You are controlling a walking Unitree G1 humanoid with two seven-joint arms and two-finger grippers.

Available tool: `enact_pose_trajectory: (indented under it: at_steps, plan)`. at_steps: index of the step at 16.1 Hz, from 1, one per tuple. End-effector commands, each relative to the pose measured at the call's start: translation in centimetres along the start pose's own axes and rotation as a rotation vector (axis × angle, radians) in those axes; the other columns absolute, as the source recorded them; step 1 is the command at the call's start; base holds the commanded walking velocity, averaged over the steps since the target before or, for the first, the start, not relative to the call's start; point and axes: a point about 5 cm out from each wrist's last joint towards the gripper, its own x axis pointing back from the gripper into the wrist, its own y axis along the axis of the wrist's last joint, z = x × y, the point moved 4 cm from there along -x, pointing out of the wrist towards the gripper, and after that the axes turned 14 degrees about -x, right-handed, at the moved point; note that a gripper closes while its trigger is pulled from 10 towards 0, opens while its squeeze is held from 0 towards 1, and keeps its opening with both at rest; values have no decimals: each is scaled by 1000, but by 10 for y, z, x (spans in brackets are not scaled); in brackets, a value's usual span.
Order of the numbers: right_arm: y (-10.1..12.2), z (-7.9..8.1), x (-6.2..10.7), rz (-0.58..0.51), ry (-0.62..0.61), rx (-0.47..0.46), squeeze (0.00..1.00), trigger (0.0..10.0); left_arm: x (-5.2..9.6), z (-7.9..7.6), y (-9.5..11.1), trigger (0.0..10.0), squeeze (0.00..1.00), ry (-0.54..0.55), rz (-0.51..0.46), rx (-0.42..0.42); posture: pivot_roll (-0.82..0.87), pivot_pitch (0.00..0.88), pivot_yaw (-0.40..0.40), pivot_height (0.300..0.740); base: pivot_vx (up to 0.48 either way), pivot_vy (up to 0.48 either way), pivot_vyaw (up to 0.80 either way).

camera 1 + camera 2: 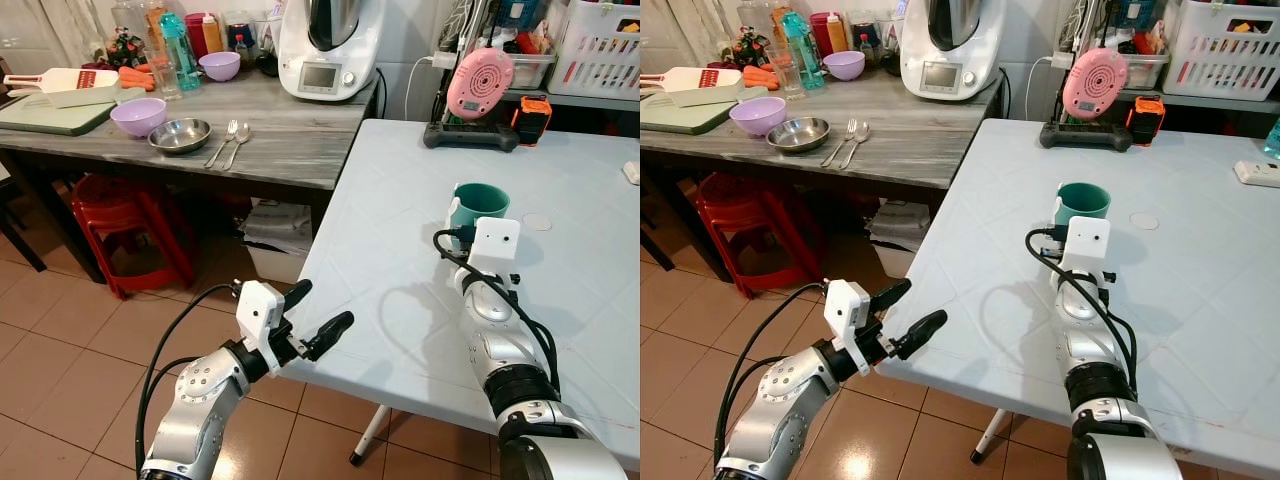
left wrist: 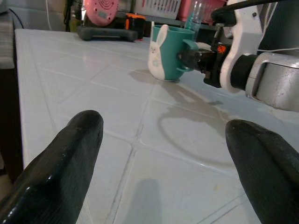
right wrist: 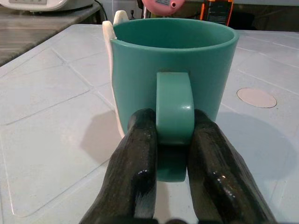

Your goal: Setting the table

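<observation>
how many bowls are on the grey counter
3: a purple bowl by the cutting board, a metal bowl right beside it, and another purple bowl further back among the bottles. More could be hidden behind the clutter.

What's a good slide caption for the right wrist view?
Right tool clamps the teal mug by its handle on the white table.

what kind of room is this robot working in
Most likely a home kitchen or dining area: a white countertop cooking machine stands on the grey wooden counter, beside lilac plastic bowls, a round steel dish and a metal fork and spoon.
</observation>
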Motion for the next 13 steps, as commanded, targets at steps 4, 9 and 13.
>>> enact_pose_trajectory:
  at_steps: [4,9,13]
  plan:
    - [9,3,-3,-30,13,-5,0,0,-3,0,4,10000,0,-12,-11,-2,-50,0,49,740,0,0,0]
    - [15,11,16,-95,78,-13,0,0,-1,3,5,10000,0,28,-20,-14,-48,0,37,740,0,0,0]
    - [21,20,53,-152,169,-67,0,10000,3,21,0,10000,0,150,20,-24,-61,0,34,740,0,0,0]
